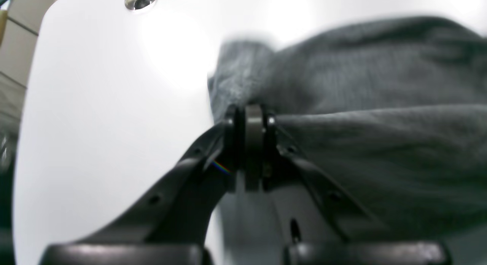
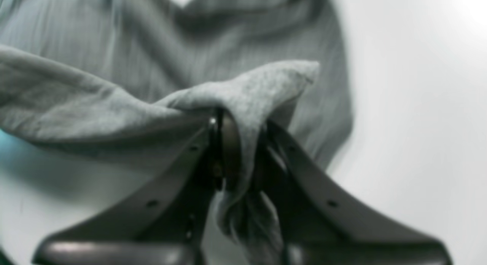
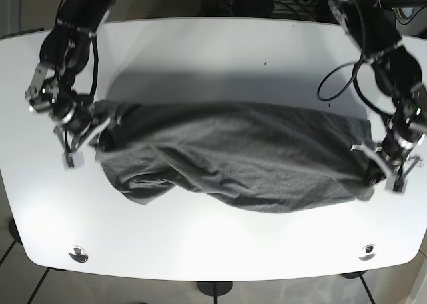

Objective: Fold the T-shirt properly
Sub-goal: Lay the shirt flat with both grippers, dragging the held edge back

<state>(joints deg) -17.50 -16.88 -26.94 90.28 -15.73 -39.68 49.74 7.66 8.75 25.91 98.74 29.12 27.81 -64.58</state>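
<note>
A dark grey T-shirt (image 3: 233, 157) hangs stretched between both arms above the white table (image 3: 213, 57), its lower part sagging onto the tabletop. At the shirt's right end in the base view, my left gripper (image 3: 373, 167) is shut on the cloth. From the left wrist camera, the left gripper (image 1: 249, 112) pinches a bunched corner of the T-shirt (image 1: 380, 105). My right gripper (image 3: 100, 127) is shut on the shirt's left end. Seen from the right wrist, the right gripper (image 2: 237, 122) has a fold of T-shirt (image 2: 114, 101) draped over and between its fingers.
Two round metal fittings sit in the table's near corners, one on the left (image 3: 79, 254) and one on the right (image 3: 367, 252). Cables (image 3: 333, 77) trail from the arm on the right side. Floor shows beyond the table's edges.
</note>
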